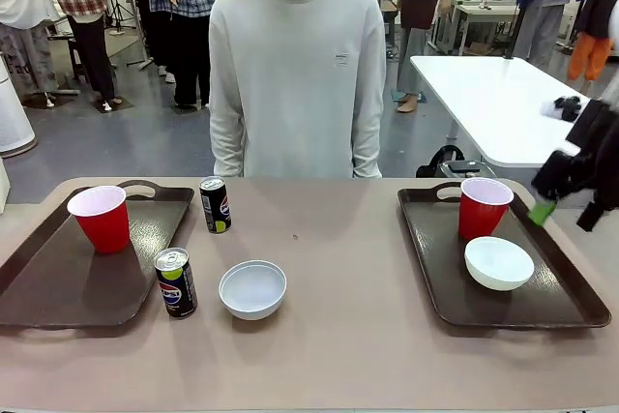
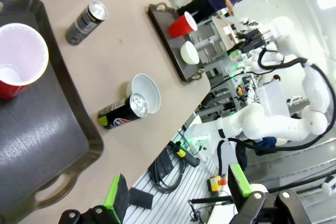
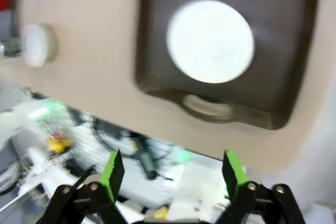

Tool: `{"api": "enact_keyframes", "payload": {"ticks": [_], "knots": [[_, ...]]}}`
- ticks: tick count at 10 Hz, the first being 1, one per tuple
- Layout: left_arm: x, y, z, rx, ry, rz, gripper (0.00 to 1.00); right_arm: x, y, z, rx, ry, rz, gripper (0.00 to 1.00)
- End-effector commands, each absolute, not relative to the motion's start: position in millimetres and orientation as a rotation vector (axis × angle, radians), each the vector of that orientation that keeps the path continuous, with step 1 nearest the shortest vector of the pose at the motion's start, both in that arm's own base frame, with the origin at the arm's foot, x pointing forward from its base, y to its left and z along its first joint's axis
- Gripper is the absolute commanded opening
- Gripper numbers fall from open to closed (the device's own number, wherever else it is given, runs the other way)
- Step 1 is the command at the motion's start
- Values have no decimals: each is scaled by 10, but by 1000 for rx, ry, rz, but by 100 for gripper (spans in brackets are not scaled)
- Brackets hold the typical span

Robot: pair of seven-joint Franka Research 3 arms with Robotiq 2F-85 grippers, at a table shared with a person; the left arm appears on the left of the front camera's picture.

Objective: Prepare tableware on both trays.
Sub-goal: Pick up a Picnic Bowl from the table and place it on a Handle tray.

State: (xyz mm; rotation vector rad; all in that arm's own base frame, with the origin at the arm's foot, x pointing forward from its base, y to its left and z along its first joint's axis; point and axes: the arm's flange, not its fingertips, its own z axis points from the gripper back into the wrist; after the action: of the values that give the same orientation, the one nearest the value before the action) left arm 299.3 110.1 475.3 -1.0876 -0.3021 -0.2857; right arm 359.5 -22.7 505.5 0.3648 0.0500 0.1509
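Two cans [image 1: 175,282] and one bowl [image 1: 252,289] stand on the table [image 1: 338,336] just right of the left tray [image 1: 145,239], which bears a lone cup [image 1: 100,219]. Well to its right, the right tray [image 1: 435,268] holds its own cup and bowl. Both pincers gape wide and empty, the left gripper [image 2: 177,187] off that left tray's near end and the right gripper [image 3: 173,166] far to its right. The bowl looks next: straddle its rim, lift clear of the tray's lip, and spare the cans.

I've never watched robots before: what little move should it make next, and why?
Probably the open left gripper should reach for the bowl standing on the table, since the nearby left tray holds only a cup.
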Motion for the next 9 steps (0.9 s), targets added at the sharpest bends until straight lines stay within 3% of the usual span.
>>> {"api": "enact_keyframes", "payload": {"ticks": [1,3,5,9], "knots": [[2986,1106,4741,-1107,-332,-307,100,3773,-740,5548,1000,84,-70,99],[2986,1106,4741,-1107,-332,-307,100,3883,-1142,5684,1274,154,-271,99],[2986,1106,4741,-1107,-332,-307,100,3940,-1318,5553,1440,84,-392,99],[2986,1106,4741,-1107,-332,-307,100,3710,-1190,5335,1336,245,-147,99]]}}
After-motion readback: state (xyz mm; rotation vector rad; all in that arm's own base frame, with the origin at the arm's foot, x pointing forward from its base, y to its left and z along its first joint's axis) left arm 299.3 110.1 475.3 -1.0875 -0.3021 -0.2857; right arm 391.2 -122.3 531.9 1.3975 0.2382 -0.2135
